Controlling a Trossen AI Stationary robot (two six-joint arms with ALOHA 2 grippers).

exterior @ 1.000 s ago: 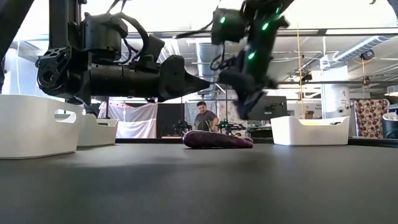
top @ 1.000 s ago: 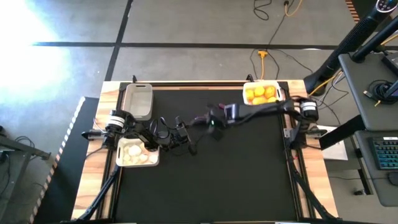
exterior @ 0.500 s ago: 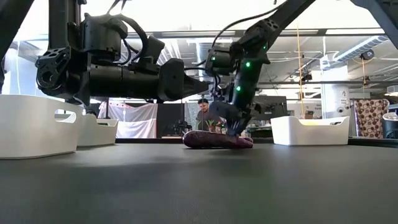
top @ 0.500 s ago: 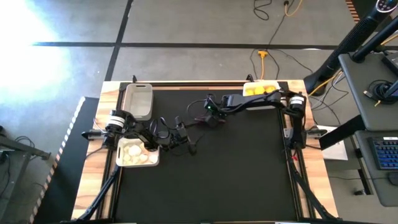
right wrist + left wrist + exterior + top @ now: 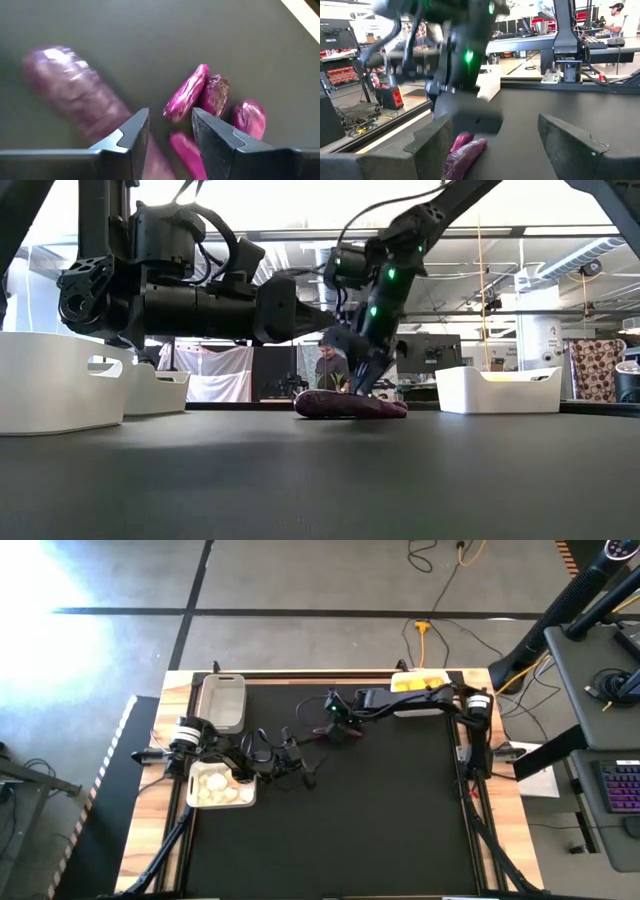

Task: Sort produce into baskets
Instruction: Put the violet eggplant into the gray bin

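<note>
Several dark purple eggplant pieces lie on the black mat near its far middle, and one long piece shows in the low view. My right gripper is open, pointing down just above them. My left gripper is open and empty, held level above the mat beside the near-left basket. A white basket holds whitish bulbs. A white basket at the far right holds yellow citrus. A greyish bin stands at the far left.
Black cables hang along the left arm over the mat. The right arm reaches across the citrus basket. Open black mat spreads toward the near edge. A person shows in the room behind.
My right gripper has come down from high above the mat and gone toward the table's far edge, ending just over the eggplant pieces. The eggplant pieces have stayed where they were.
</note>
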